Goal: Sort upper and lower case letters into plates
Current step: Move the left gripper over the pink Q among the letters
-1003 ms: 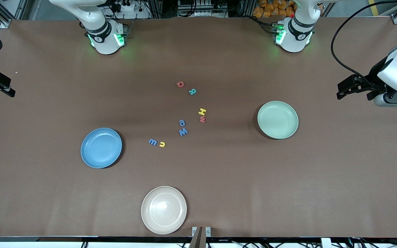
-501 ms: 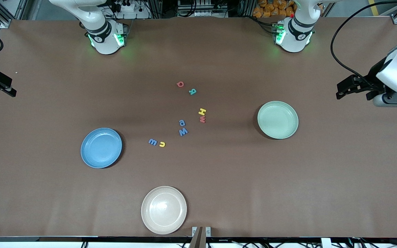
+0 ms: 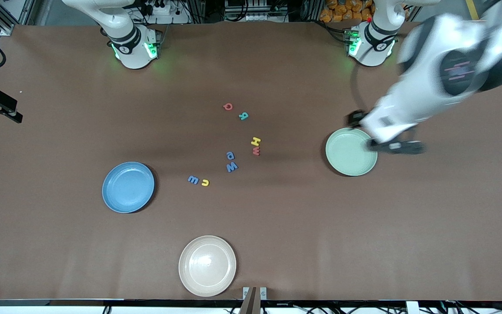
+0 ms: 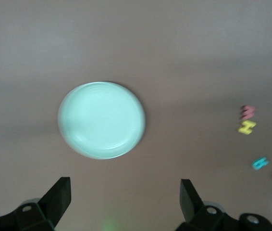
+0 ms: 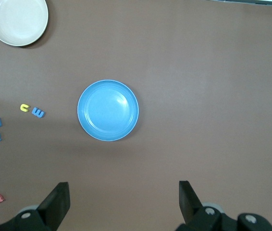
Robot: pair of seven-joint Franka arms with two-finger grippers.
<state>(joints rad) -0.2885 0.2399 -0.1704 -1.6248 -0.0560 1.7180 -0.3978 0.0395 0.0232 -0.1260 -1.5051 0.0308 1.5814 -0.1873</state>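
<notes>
Several small letters lie loose mid-table: red Q (image 3: 228, 106), teal R (image 3: 243, 115), yellow H (image 3: 256, 141), red w (image 3: 256, 151), two blue ones (image 3: 231, 161), a blue m (image 3: 193, 179) and a small yellow one (image 3: 205, 182). The blue plate (image 3: 128, 187) sits toward the right arm's end, the mint green plate (image 3: 351, 151) toward the left arm's end; both hold nothing. My left gripper (image 4: 125, 185) is open and blurred, over the mint plate's (image 4: 101, 120) rim. My right gripper (image 5: 122, 188) is open high over bare table beside the blue plate (image 5: 108, 110).
A cream-white plate (image 3: 207, 266) sits near the table's front edge, closest to the front camera. The two arm bases (image 3: 133, 48) stand along the back edge. Brown tabletop surrounds the plates and letters.
The left arm has swung fast from the table's end inward and now hangs over the mint plate's rim. The right gripper has drifted only slightly. Letters and plates are unmoved.
</notes>
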